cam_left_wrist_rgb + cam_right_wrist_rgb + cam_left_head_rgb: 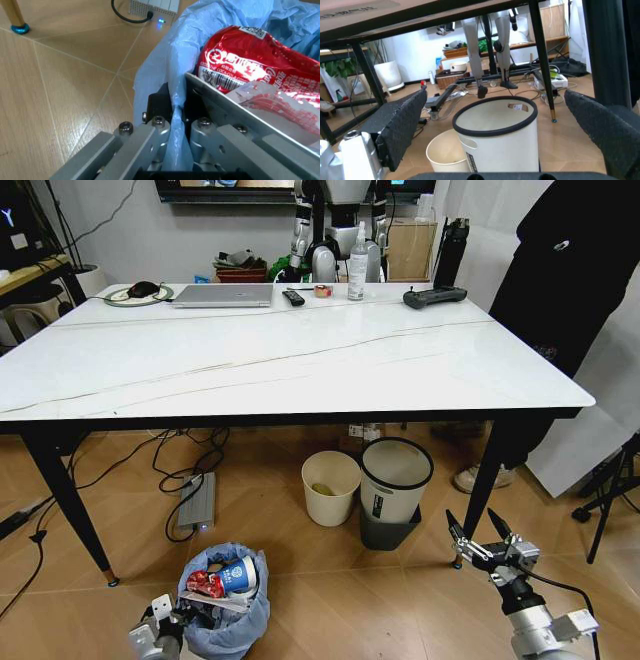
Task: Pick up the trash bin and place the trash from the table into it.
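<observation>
The trash bin [225, 598], lined with a crinkled light-blue bag, stands on the wooden floor in front of the table [300, 355], at my lower left. Trash lies inside it: a crushed red can [250, 62], a blue paper cup [238, 575] and a clear plastic tray [282, 107]. My left gripper [163, 630] is shut on the bin's near rim, and the bag's edge [176, 112] is pinched between its fingers. Low at the right, beside the table's front right leg, my right gripper [478, 542] hangs open and holds nothing. Its black pads [400, 125] stand wide apart.
Under the table stand a cream bucket [330, 487] and a white bin with a dark base [395, 492]. Cables and a power strip [197, 502] lie on the floor to the left. The table's far edge carries a laptop [222, 296], a remote [293, 297], a bottle [357, 250] and a controller [434, 297].
</observation>
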You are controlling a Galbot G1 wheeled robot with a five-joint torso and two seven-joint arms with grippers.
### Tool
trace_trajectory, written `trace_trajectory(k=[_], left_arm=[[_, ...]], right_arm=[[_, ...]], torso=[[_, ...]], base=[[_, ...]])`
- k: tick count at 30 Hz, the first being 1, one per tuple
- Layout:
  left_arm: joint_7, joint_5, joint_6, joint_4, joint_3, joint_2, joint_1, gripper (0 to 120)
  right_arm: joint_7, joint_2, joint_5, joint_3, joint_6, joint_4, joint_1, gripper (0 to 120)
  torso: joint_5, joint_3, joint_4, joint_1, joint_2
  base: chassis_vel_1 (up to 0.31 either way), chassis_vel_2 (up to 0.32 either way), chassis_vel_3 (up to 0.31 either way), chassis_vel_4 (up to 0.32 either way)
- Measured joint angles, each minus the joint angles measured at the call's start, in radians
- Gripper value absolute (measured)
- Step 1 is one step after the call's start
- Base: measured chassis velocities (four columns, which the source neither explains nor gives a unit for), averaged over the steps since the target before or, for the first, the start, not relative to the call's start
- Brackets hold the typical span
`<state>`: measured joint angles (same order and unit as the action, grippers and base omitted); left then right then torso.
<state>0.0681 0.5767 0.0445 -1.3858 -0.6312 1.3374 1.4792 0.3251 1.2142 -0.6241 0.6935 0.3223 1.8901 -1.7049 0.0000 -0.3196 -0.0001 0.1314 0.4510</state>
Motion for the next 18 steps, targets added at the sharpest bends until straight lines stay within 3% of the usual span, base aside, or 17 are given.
trace_trajectory(k=[4, 8, 18], left_arm=[[0.000, -0.003, -0.007, 0.011, -0.002, 0.002, -0.005, 0], [-0.001, -0.004, -0.012, 0.017, -0.002, 0.003, -0.007, 8], [-0.002, -0.006, -0.026, 0.028, -0.002, 0.004, -0.001, 41]], right_arm=[[0.000, 0.000, 0.000, 0.000, 0.000, 0.000, 0.000, 100], [0.000, 0.000, 0.000, 0.000, 0.000, 0.000, 0.000, 100], [0.000, 0.000, 0.000, 0.000, 0.000, 0.000, 0.000, 100]], torso=[[0.0000, 0.000, 0.0000, 0.000, 0.000], [0.0000, 0.000, 0.0000, 0.000, 0.000], [0.0001, 0.000, 0.0000, 0.000, 0.000]], base=[[0.000, 0.000, 0.000, 0.000], [0.000, 0.000, 0.000, 0.000], [0.000, 0.000, 0.000, 0.000]])
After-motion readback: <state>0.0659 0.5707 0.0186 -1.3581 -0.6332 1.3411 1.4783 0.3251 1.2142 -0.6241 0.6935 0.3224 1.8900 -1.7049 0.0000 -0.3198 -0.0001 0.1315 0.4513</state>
